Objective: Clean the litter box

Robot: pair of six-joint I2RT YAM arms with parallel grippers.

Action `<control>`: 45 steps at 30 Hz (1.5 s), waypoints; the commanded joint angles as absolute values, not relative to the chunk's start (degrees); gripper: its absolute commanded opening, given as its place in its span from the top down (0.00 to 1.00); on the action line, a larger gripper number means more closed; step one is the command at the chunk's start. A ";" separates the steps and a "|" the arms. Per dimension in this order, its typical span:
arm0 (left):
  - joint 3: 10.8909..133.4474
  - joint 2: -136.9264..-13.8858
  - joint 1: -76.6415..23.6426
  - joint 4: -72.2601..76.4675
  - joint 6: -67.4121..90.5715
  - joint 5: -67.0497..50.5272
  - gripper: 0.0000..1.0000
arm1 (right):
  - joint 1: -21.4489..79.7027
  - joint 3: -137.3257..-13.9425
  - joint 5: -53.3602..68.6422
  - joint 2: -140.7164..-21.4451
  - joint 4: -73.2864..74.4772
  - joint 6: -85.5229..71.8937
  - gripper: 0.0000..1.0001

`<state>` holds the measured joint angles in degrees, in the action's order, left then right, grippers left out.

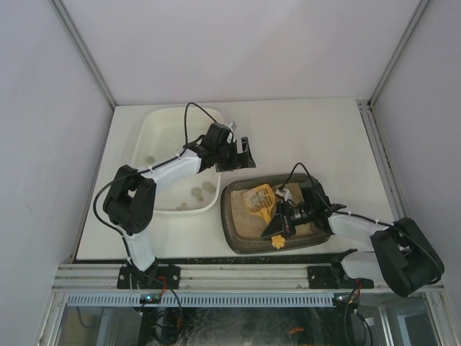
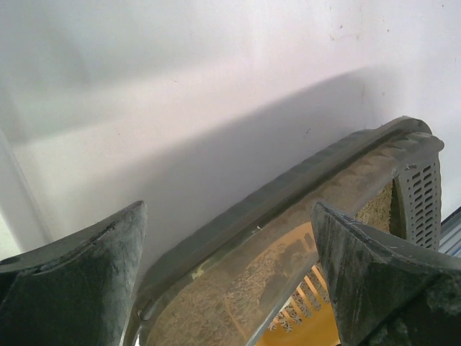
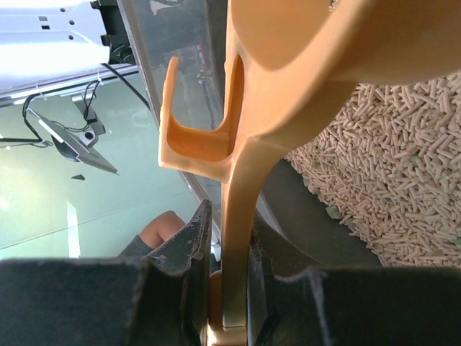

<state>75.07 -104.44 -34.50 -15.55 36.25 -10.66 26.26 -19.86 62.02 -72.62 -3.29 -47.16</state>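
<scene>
The litter box (image 1: 232,229) is a dark grey tray of beige litter at the front centre of the table. My right gripper (image 1: 285,220) hangs over it, shut on the handle of a yellow slotted scoop (image 1: 261,199). The right wrist view shows the scoop handle (image 3: 238,209) pinched between both fingers (image 3: 189,249), with the litter pellets (image 3: 392,162) below. My left gripper (image 1: 242,153) is open and holds nothing, above the gap between the white tub and the litter box. Its wrist view looks down on the litter box rim (image 2: 288,189) and the scoop's slots (image 2: 311,306).
A cream-white tub (image 1: 154,121) stands at the back left with a few pale clumps (image 1: 202,189) on its floor. Grey walls close in the table on three sides. A metal rail (image 1: 238,274) runs along the near edge by the arm bases.
</scene>
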 commanded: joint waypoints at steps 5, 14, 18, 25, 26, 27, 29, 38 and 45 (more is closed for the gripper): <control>74.31 -102.57 -34.80 -15.21 34.62 -9.73 0.02 | 26.22 -18.52 55.76 -68.48 15.26 -38.87 1.00; 74.32 -102.48 -34.81 -15.18 34.71 -9.76 0.02 | 24.92 -19.13 56.01 -62.72 21.88 -37.15 1.00; 74.44 -102.57 -34.81 -15.20 34.71 -9.67 0.02 | 24.25 -19.13 56.56 -60.71 22.78 -37.07 1.00; 74.44 -102.57 -34.85 -15.18 34.72 -9.69 0.02 | 23.61 -19.26 57.55 -57.30 24.76 -37.55 1.00; 74.40 -102.57 -34.81 -15.20 34.72 -9.67 0.02 | 23.62 -19.32 57.43 -56.79 25.18 -37.67 1.00; 74.44 -102.57 -34.85 -15.20 34.72 -9.69 0.02 | 23.62 -19.37 57.35 -56.25 25.60 -37.69 1.00; 74.43 -102.59 -34.81 -15.21 34.72 -9.67 0.02 | 23.47 -19.42 57.34 -55.28 26.29 -37.98 1.00; 74.43 -102.58 -34.80 -15.16 34.62 -9.64 0.02 | 23.53 -19.82 57.67 -50.61 28.26 -39.65 1.00; 74.79 -102.29 -34.82 -15.43 34.01 -9.04 0.02 | 23.49 -19.91 57.55 -48.35 29.83 -40.56 1.00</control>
<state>75.07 -104.44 -34.50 -15.55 36.12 -10.63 23.29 -19.92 53.87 -50.35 26.48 -39.68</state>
